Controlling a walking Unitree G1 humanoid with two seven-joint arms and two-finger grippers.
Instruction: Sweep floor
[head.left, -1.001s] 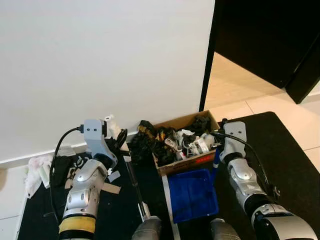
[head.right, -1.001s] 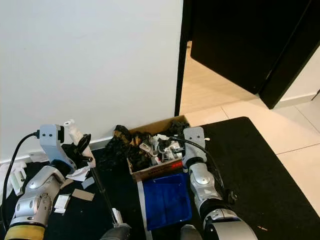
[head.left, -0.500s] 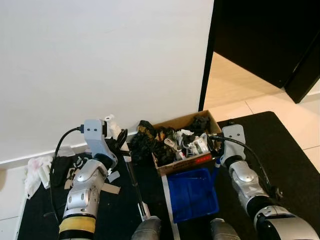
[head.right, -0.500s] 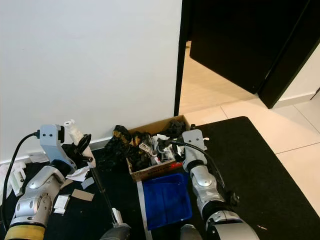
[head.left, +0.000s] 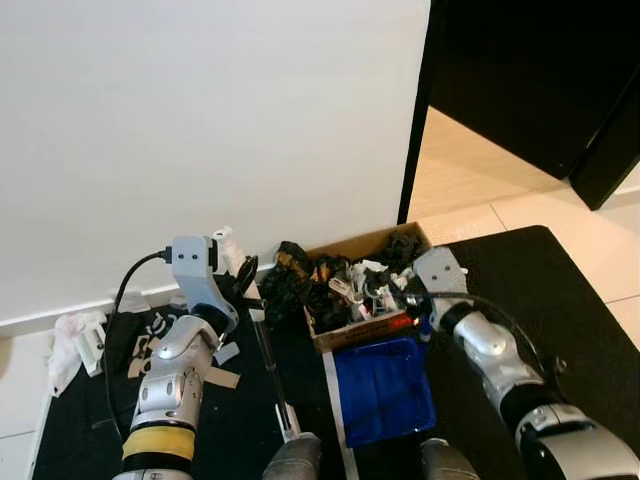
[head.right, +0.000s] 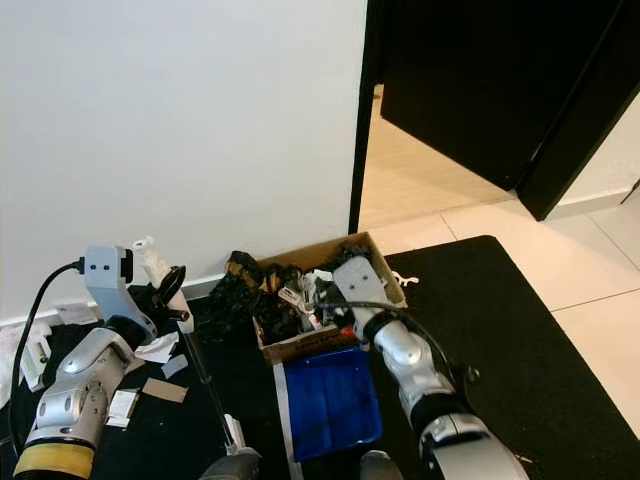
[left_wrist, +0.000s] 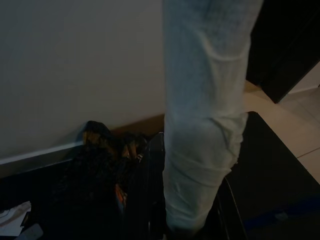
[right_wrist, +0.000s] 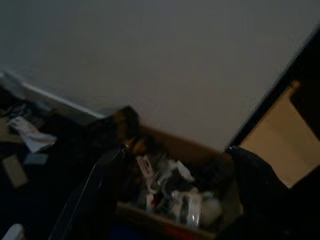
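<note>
My left gripper (head.left: 243, 290) is shut on the pale top of a broom handle (left_wrist: 205, 125), low against the white wall. The broom's thin dark pole (head.left: 268, 365) slants down from it toward my body over the black mat (head.left: 250, 420). A blue dustpan (head.left: 385, 390) lies on the mat just in front of a cardboard box (head.left: 372, 327). My right gripper (right_wrist: 177, 148) hovers at the box's near right corner, above the dustpan's far edge. Its fingers (right_wrist: 100, 190) stand apart with nothing seen between them, pointing over the box.
The box is stuffed with dark and white junk (head.left: 350, 280). Paper and card scraps (head.left: 225, 377) and crumpled white litter (head.left: 75, 340) lie on the mat's left part. The white wall (head.left: 200, 120) is close ahead. An open doorway (head.left: 470, 170) with a dark door (head.left: 540, 70) is at right.
My right wrist has swung left and turned toward the box. The left arm, broom and dustpan have hardly moved.
</note>
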